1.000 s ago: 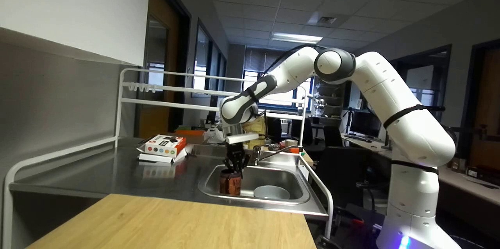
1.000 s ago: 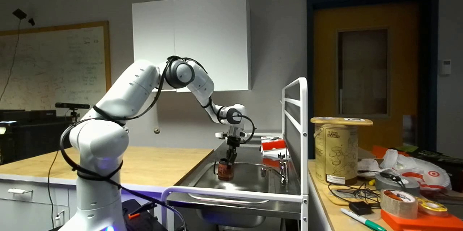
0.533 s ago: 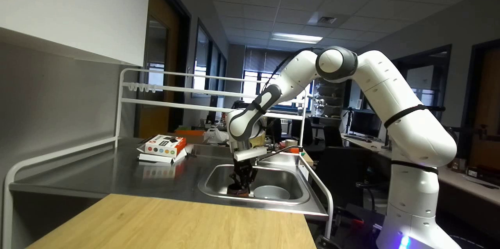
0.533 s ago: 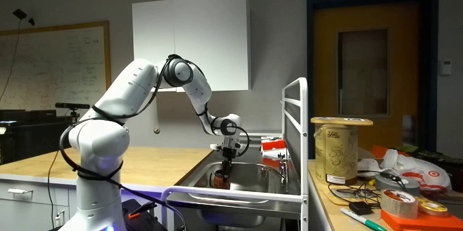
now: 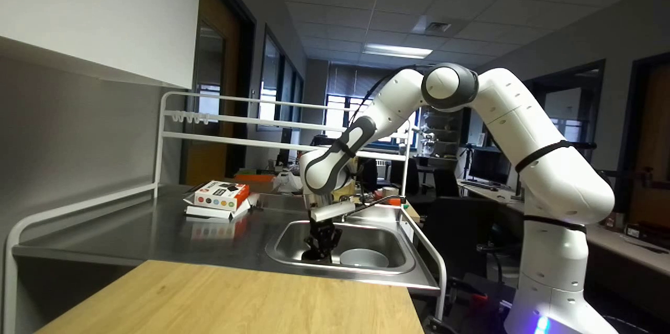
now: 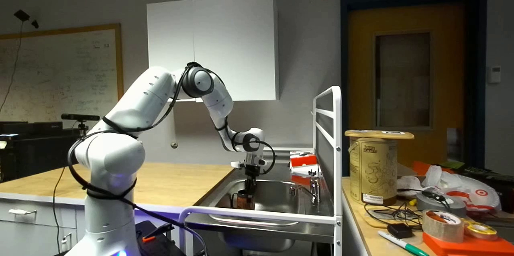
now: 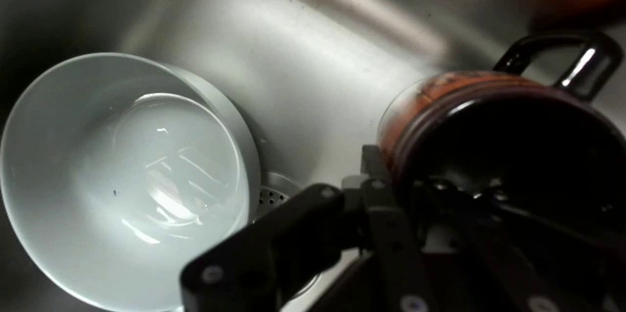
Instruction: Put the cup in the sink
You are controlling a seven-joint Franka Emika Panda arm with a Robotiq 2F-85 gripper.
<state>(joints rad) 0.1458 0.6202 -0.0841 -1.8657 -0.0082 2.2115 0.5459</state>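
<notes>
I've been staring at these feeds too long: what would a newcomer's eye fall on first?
Most likely the big white robot arm, arching across both exterior views down to the metal sink. In the wrist view, the glossy pale bowl fills the left side, while the orange-sided cup with its dark handle sits at the right, the pincer at its rim.

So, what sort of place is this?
Probably a lab or office fitted with a small kitchen corner: there's a steel sink, a robot arm beside the counter, and a whiteboard on the wall.
</notes>
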